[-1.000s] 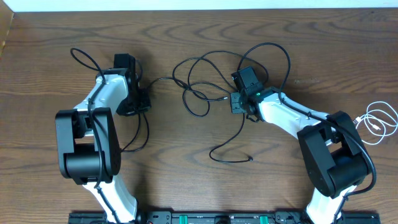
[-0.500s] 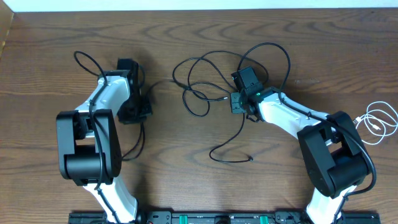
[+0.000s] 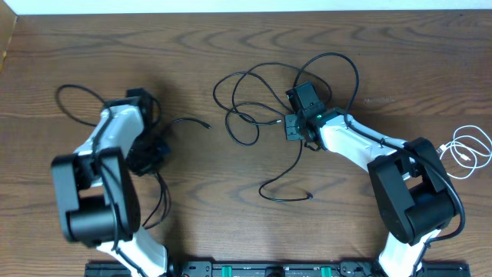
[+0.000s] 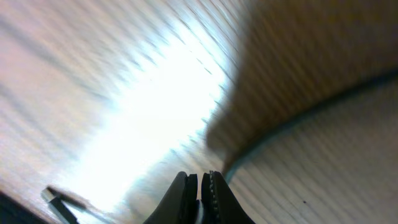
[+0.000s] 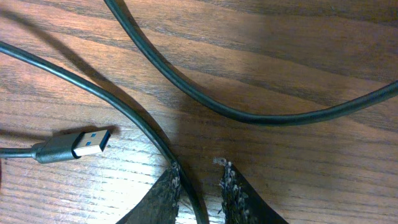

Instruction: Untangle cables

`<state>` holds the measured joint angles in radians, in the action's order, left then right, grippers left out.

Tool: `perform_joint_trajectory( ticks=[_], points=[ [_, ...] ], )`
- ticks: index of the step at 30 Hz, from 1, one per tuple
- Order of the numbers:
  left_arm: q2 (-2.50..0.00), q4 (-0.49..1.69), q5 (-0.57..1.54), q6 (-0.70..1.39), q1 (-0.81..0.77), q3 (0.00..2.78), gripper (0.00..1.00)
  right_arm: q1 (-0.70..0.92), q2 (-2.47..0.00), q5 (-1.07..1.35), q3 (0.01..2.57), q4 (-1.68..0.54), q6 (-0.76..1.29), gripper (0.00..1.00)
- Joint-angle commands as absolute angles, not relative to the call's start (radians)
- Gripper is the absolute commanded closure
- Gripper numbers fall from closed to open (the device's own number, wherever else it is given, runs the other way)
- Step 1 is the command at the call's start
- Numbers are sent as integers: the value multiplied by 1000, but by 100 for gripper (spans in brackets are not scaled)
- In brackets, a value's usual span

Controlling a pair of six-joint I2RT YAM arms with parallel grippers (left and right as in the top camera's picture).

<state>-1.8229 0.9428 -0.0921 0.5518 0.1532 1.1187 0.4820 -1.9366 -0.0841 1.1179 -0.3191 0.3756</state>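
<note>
On the table (image 3: 246, 46), left tool (image 4: 200, 186) tight on black cable (image 4: 298, 117); right tool (image 5: 199, 177) slightly apart astride second cable (image 5: 37, 57).

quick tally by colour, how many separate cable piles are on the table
black: 2, the left cord and the centre tangle
white: 1, the white cord at the right edge
total: 3

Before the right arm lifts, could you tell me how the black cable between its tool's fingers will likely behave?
Probably floppy: the black cable lies in loose curves, so it should sag from the right tool. Likely light, being thin. The neighbouring loop might drag along.
</note>
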Motion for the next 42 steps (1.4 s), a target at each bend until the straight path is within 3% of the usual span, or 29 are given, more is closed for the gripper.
perform_joint_trajectory(
  ticks=[1, 9, 18, 31, 36, 42],
  points=[
    [-1754, 948, -140, 603, 172, 1122, 93, 498, -1982, -64, 1085, -339, 389, 78],
    [-1652, 864, 120, 445, 172, 1123, 92, 498, -1982, -64, 1085, -340, 389, 75],
    [-1557, 821, 334, 419, 169, 1122, 93, 498, -1982, -64, 1085, -333, 389, 61],
    [-1588, 749, 347, 416, 17, 1117, 92, 513, -1729, 96, 1085, -438, 280, 50],
    [-1636, 699, 347, 490, -32, 1117, 92, 567, -1659, 251, 1085, -421, 155, 40],
    [-1749, 603, 347, 503, -30, 1117, 92, 649, -1692, 284, 1085, -335, 155, 32]
  ],
)
